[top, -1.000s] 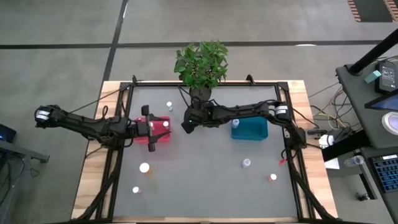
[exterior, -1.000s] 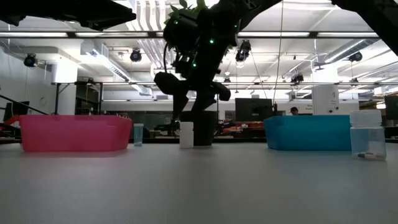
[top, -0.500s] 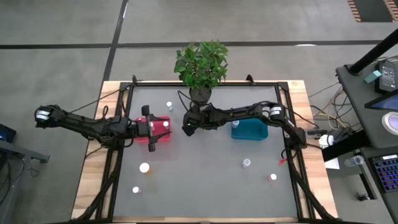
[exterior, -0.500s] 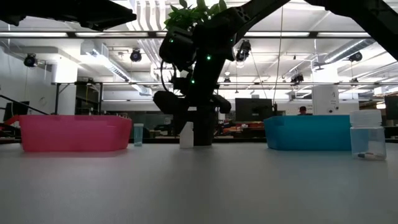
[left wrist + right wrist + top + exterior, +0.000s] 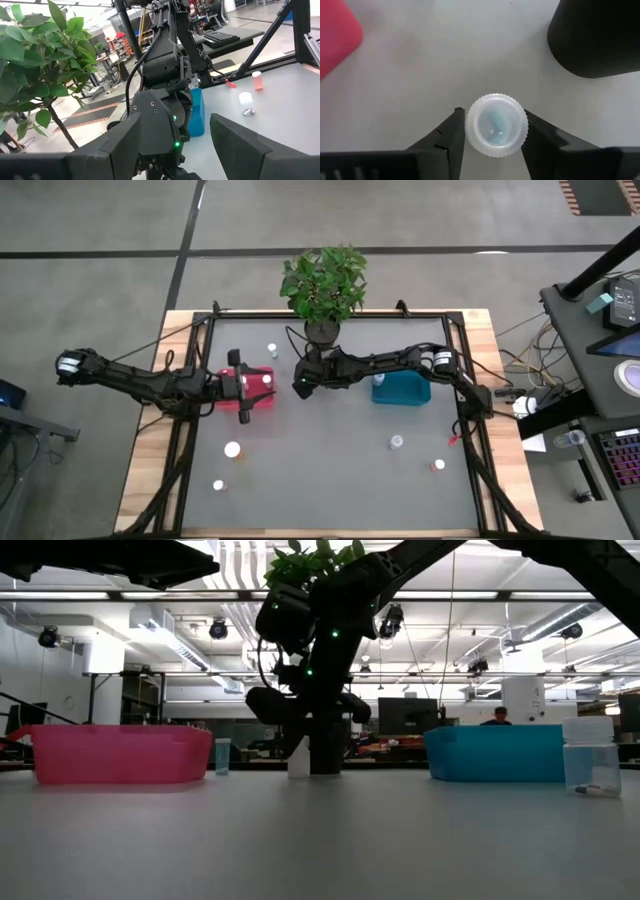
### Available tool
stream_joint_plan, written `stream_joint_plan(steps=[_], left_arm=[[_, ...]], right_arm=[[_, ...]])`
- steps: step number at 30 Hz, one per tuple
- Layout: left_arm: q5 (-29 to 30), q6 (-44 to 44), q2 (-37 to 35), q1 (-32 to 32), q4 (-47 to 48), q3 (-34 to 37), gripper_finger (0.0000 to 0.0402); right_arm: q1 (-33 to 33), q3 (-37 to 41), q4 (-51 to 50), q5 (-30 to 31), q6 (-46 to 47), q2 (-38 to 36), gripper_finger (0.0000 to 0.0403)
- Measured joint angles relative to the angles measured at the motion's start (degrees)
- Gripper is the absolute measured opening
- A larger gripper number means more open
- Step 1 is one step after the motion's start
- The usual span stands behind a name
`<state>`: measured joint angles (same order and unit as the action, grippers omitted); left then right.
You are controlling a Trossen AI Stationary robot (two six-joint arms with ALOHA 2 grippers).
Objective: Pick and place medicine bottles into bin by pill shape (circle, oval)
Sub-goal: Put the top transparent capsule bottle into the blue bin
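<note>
A small medicine bottle [image 5: 496, 125] with a ribbed whitish cap stands upright on the grey table, beside the black plant pot [image 5: 597, 35]. A bluish pill shows through its top. My right gripper [image 5: 300, 385] reaches over it, slanting down, and is shut on it. In the low view only the bottle's lower body [image 5: 297, 767] shows under the dark fingers. My left gripper [image 5: 248, 387] hangs open and level over the red bin [image 5: 232, 400], holding nothing. The teal bin [image 5: 402, 389] lies under the right arm. My right gripper pinches the bottle's cap [image 5: 470, 131] between its two fingers, one on each side of the ribbed rim. The fingers come from above, slanting down from the table's right side. The bottle stands upright with its base on the table.
Other bottles stand loose on the table: one at the far side [image 5: 271, 348], two at the near left [image 5: 232, 449] [image 5: 218, 485], two at the near right [image 5: 396, 442] [image 5: 438, 465]. The potted plant [image 5: 323, 285] stands at the far middle edge.
My right gripper has sunk toward the bottle beside the pot; its fingers now cover the bottle's top, which showed free below them a second ago. The bottle has stayed in place on the table.
</note>
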<state>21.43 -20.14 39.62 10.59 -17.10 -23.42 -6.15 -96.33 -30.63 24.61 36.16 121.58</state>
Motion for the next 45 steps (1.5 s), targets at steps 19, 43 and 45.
stream_joint_plan(steps=[19, 43, 45], left_arm=[[0.02, -0.08, 0.00, 0.00, -0.01, 0.04, 0.0217], [0.02, 0.20, 0.00, 0.00, -0.07, 0.07, 0.0217], [0.02, 0.20, 0.03, 0.00, -0.08, 0.07, 0.0217]], right_arm=[[4.08, -2.69, -6.31, -0.12, -3.85, -5.21, 0.0142], [12.17, 15.55, -20.23, 1.73, 9.28, -32.88, 0.0144], [12.17, 19.32, -20.11, 2.48, 11.37, -35.65, 0.0144]])
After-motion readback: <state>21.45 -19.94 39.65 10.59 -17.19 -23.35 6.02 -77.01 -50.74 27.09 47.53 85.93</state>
